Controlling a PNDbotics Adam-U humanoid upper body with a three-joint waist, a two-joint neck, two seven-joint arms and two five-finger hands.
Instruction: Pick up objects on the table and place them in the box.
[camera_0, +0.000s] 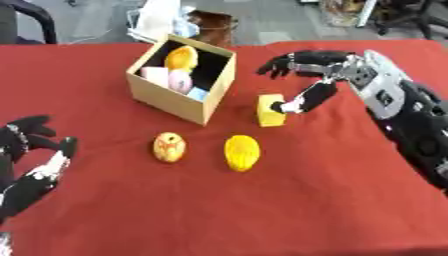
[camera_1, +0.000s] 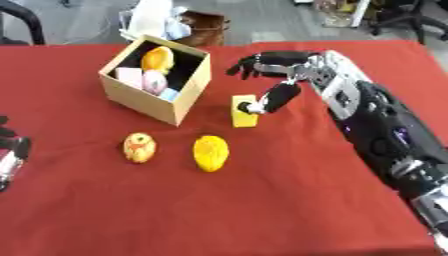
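The robot's right arm (camera_1: 385, 135), entering from about four o'clock, is mostly glossy black with rounded shells and a silver-grey wrist block near two o'clock. Its right hand (camera_0: 306, 65) has black fingers, with a thumb showing a pale band near the tip. The left hand (camera_0: 31, 155), at about eight o'clock, is black with small white patches.

Counter (camera_0: 262, 210) is covered in solid red. The box (camera_0: 175, 102) is plain tan, with orange, pink and pale blue stuff inside. Out on the red: a yellow block (camera_0: 269, 112), a ridged yellow fruit (camera_0: 241, 152), and an orange-yellow ball (camera_0: 169, 147) with reddish streaks. Both hands are black, right hand (camera_0: 302, 67) with silver bits.
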